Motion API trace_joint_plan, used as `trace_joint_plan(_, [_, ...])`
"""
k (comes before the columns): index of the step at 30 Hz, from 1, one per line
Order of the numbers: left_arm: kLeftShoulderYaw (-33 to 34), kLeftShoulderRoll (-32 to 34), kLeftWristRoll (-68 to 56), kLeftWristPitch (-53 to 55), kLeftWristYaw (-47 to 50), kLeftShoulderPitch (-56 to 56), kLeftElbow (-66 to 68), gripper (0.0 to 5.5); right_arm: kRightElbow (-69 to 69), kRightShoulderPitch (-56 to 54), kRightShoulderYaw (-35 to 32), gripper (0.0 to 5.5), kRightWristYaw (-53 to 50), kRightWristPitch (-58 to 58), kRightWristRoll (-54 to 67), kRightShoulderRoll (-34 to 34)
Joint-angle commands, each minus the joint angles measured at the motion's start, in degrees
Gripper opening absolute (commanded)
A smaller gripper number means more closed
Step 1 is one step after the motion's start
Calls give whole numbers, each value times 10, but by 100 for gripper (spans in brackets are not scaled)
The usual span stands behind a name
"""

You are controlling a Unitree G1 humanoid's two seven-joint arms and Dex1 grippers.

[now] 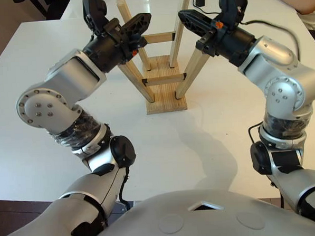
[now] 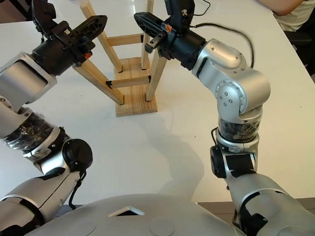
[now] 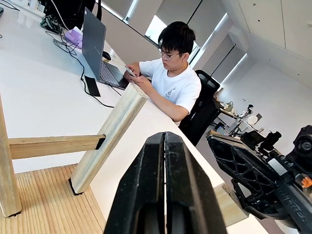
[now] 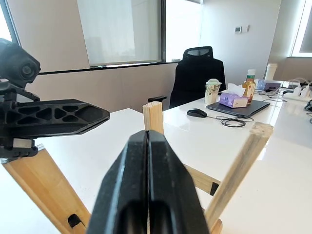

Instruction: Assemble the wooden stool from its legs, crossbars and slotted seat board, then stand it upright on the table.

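White worktop [image 1: 211, 131] carries the stool [image 1: 166, 100] upside down at upper centre, legs pointing up. The left end effector [image 1: 145, 17], fingers pressed together, hangs by the stool's left-hand leg. The right end effector [image 1: 184, 14], also pressed together, is by the right-hand leg.

Stool [image 1: 164, 91] upside down on table [image 1: 38, 61], at centre.

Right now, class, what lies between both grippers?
In the left eye view, a bare gap separates the left gripper and right gripper; below it runs a crossbar of the upturned stool.
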Motion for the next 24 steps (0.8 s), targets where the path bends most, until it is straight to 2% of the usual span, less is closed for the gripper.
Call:
trace_joint_plan(1, [-62, -6, 51, 13, 2, 119, 55, 2, 43, 48, 52, 0, 0, 24, -9, 5])
trace_joint_plan(7, [-72, 12, 34, -62, -4, 100, 68, 2, 52, 36, 43, 0, -8, 11, -3, 7])
trace_joint_plan(9, [-66, 28, 38, -118, -7, 77, 45, 2, 44, 11, 0, 0, -18, 2, 25, 21])
trace_joint_plan(11, [-19, 50, -1, -201, -5, 29, -3, 2, 38, -35, -81, 0, -23, -6, 85, 19])
trace_joint_plan(13, [42, 107, -72, -254, -14, -5, -22, 2, 86, -73, -134, 0, -16, -31, 91, -24])
trace_joint_plan(15, [73, 166, -117, -274, -51, 7, -23, 2, 155, -66, -101, 0, 16, -81, 24, -77])
trace_joint_plan(17, [69, 221, -106, -275, -96, 55, -12, 2, 235, -31, -37, 0, 68, -154, -46, -110])
trace_joint_plan(20, [5, 286, -2, -307, -220, 194, 22, 2, 310, 23, 42, 0, 158, -255, -105, -126])
trace_joint_plan(24, [-103, 322, 146, -393, -366, 415, 73, 2, 325, 57, 78, 0, 250, -328, -106, -117])
